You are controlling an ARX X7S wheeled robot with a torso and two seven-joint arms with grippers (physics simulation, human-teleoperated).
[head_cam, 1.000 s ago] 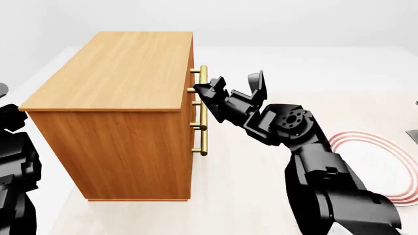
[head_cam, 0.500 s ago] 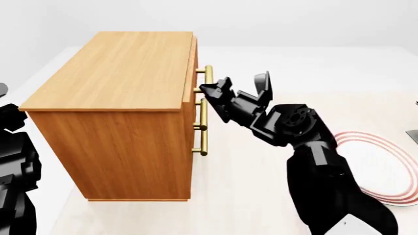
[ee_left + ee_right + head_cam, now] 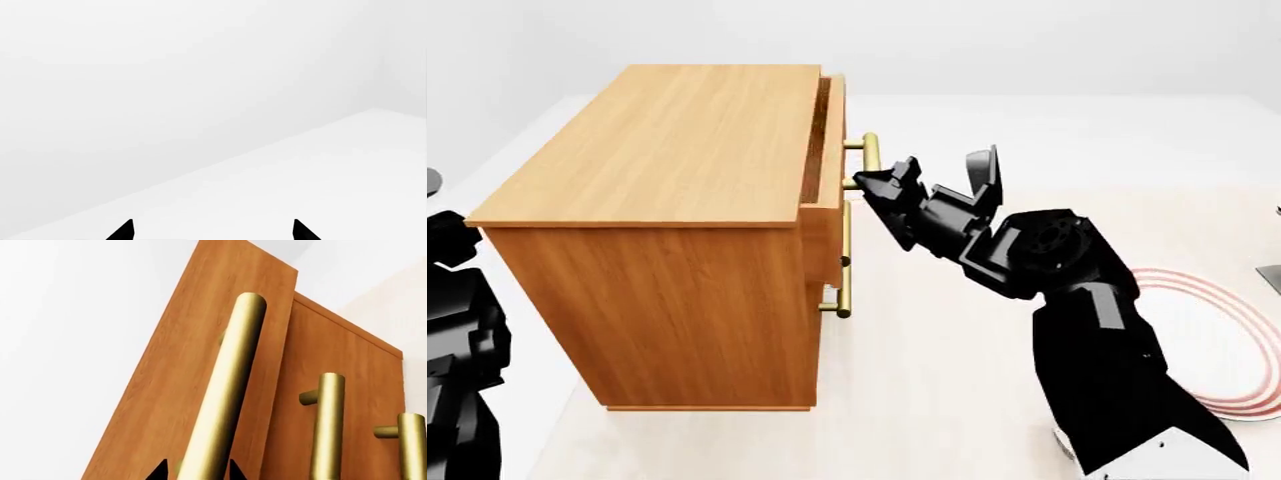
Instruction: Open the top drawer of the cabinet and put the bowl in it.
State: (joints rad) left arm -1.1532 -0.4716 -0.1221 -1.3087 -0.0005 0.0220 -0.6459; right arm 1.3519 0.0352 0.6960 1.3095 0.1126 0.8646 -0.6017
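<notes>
While our right claw [image 3: 878, 182] grips the orange-brown top drawer's brass bar handle [image 3: 223, 390] at frame centre, we pull straight outward.

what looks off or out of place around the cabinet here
Nothing looks damaged or spilled. The top drawer stands partly out of the cabinet only because the right gripper is at its brass handle.

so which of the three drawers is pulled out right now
The top drawer: its front stands out from the cabinet, with the right gripper jaws around its brass handle. The two lower drawers sit flush.
</notes>
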